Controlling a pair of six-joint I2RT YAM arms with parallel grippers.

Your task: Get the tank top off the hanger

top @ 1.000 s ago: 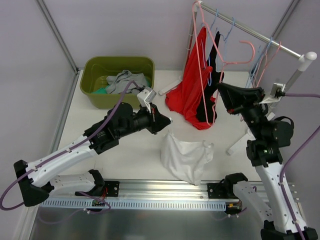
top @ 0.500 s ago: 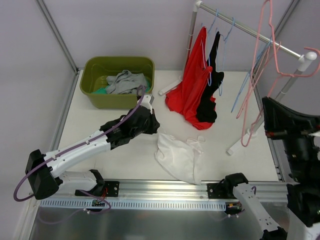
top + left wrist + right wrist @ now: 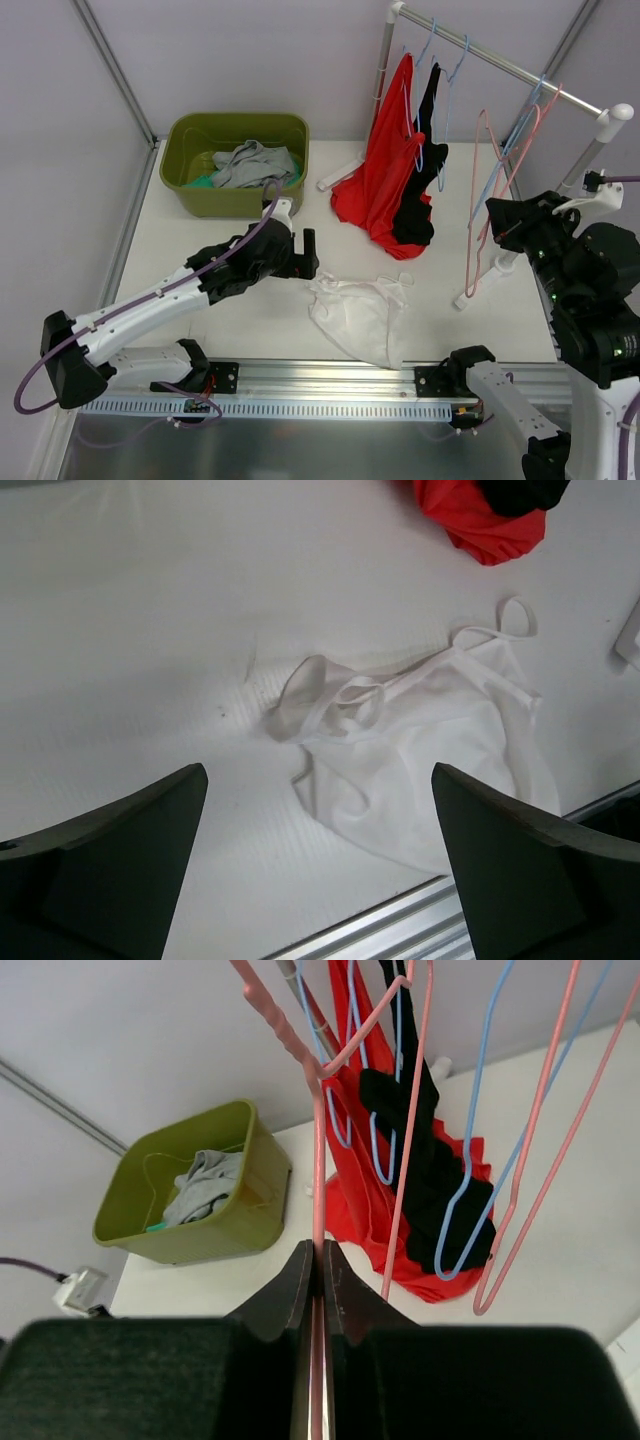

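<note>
The white tank top point(image 3: 357, 312) lies crumpled on the table, free of any hanger; in the left wrist view the tank top point(image 3: 430, 750) spreads out below and between the fingers. My left gripper point(image 3: 305, 260) hovers just left of it, open and holding nothing, with its dark fingers point(image 3: 110, 865) wide apart. My right gripper point(image 3: 496, 214) is shut on the bare pink hanger point(image 3: 471, 245), raised at the right beside the rail. In the right wrist view the pink hanger point(image 3: 318, 1160) runs straight up out of the closed gripper point(image 3: 319, 1260).
A green bin point(image 3: 235, 160) with grey clothes stands at the back left. A clothes rail point(image 3: 500, 60) crosses the back right, carrying a red garment point(image 3: 385, 190), a black garment point(image 3: 425, 160) and several blue and pink hangers point(image 3: 520, 140). The rail's white foot point(image 3: 478, 285) rests on the table.
My left gripper has opened; the tank top still lies on the table. My right arm swung the empty pink hanger right, toward the rail.
</note>
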